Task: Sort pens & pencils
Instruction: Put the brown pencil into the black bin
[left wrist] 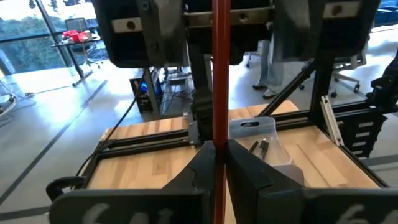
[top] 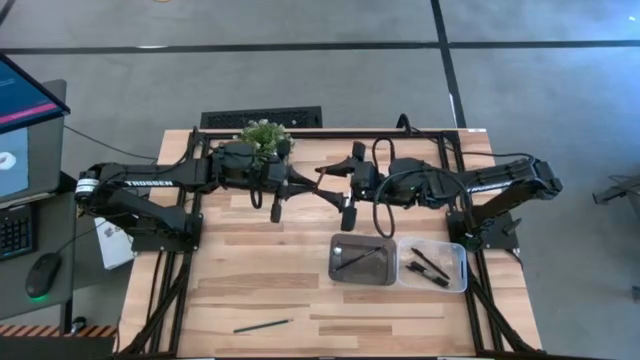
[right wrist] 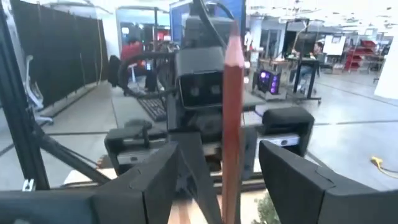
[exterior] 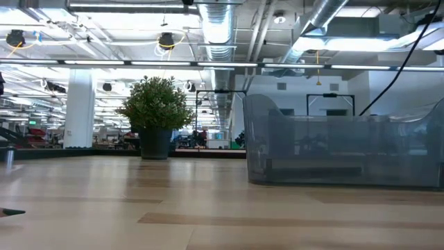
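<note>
Above the middle of the table my left gripper point(top: 322, 188) is shut on a reddish-brown pencil point(left wrist: 219, 74), pinched at the fingertips point(left wrist: 205, 163). The pencil point(right wrist: 233, 112) reaches into my right gripper point(top: 346, 185), which faces the left one. Its fingers point(right wrist: 292, 174) stand open on either side of the pencil, with a gap on both sides. Another thin pencil point(top: 262, 325) lies near the table's front edge. A further one rests in the smoky grey plastic tray point(top: 385, 275). Black pens point(top: 430, 267) lie in the clear plastic bin point(top: 458, 250) right of the tray.
A small potted plant point(top: 264, 135) stands at the back of the table, also seen in the low view point(exterior: 156, 111). The smoky grey tray fills the right of the low view. Both arms' black frames line the table's sides.
</note>
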